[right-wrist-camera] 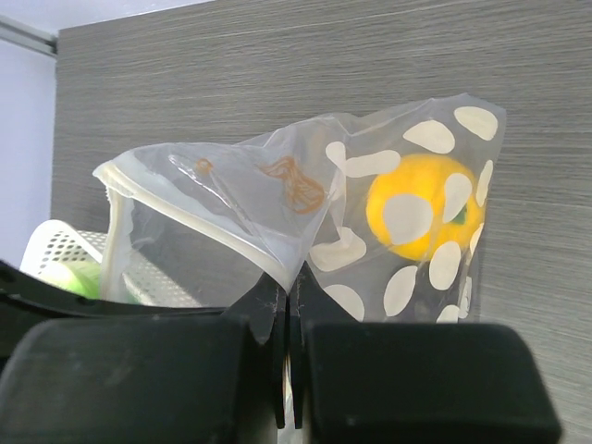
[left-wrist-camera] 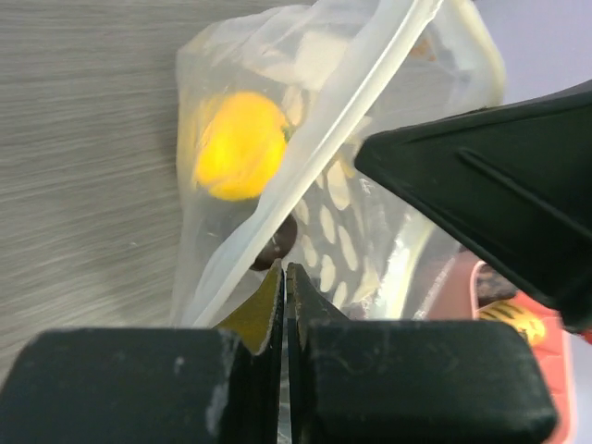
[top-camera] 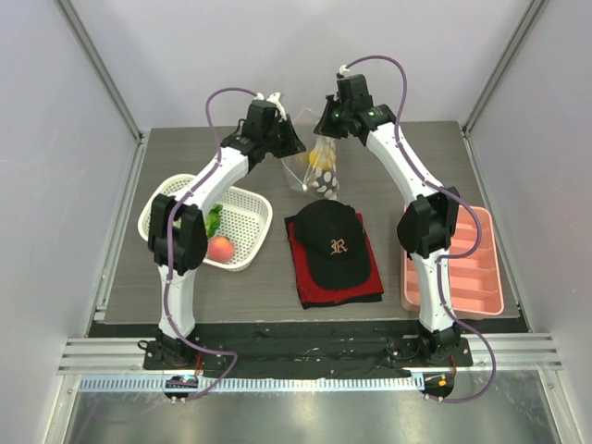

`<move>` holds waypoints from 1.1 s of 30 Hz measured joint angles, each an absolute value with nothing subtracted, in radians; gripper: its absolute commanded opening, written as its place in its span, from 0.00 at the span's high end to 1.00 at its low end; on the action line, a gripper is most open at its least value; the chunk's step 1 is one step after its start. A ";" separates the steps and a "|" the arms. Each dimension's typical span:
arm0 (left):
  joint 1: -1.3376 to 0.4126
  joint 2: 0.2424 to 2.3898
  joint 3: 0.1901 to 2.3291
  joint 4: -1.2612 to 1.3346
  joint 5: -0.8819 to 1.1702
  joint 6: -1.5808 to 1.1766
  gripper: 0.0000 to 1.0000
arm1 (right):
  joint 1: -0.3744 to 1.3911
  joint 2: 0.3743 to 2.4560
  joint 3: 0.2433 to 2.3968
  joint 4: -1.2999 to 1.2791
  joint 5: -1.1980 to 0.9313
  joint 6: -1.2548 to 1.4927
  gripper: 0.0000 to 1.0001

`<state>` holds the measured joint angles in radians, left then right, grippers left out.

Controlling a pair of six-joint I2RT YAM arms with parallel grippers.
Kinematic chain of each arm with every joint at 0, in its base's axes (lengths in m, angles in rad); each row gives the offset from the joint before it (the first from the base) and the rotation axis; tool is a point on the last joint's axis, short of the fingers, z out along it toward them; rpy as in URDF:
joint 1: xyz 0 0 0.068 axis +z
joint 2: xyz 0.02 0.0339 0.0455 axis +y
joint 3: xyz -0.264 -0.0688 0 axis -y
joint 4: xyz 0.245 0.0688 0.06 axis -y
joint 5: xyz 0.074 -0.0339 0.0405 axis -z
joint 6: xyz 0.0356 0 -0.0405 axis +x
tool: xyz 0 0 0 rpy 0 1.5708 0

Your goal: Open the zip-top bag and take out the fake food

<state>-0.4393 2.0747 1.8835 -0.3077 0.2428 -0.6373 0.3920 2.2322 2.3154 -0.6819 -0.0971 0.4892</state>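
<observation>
Big stuff first: grey table (top-camera: pixel 273 277) w/ both arms reaching out past the black cap (top-camera: pixel 333 242), which sits on a red cloth (top-camera: pixel 305 289). White mesh basket (top-camera: pixel 252 215) is left of the cap, pink tray (top-camera: pixel 486 277) right of it.

The zip-top bag (top-camera: pixel 319 171) hangs in the air just beyond the cap, held by the right gripper alone. Left gripper (left-wrist-camera: pixel 285 277): jaws together, and afaict they hold nothing, tips in the bag's open mouth. Right gripper (right-wrist-camera: pixel 289 277): jaws together too, clamped on one wall of the bag.

Food count: peach (top-camera: pixel 220 247) and leafy green (top-camera: pixel 214 220) lie in the basket left of the cap. Yellow citrus (right-wrist-camera: pixel 421 205) and dark brown ball (left-wrist-camera: pixel 276 248) are inside the bag.

So imo we're mid-task, at the "open it" step w/ two pieces to go. The mouth looks part open in the right wrist view, the strip bowing out.

Next move prob needs the left gripper to grab the lip too, then both to pull apart gently so the mouth gapes w/o the thin film slipping out. Then tip or shake it so the citrus and ball drop out, ideally over the basket, not the cap.
</observation>
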 measured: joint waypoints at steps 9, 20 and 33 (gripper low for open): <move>-0.458 2.092 1.936 -0.397 0.196 -0.553 1.00 | 0.405 2.232 2.333 -0.686 -0.148 0.530 0.99; -0.464 2.128 2.117 -0.577 0.078 -0.938 1.00 | 0.437 2.232 2.347 -0.690 -0.148 0.536 0.98; -0.452 2.107 1.711 -0.243 0.065 -0.828 1.00 | 0.406 2.232 2.348 -0.690 -0.278 0.604 0.98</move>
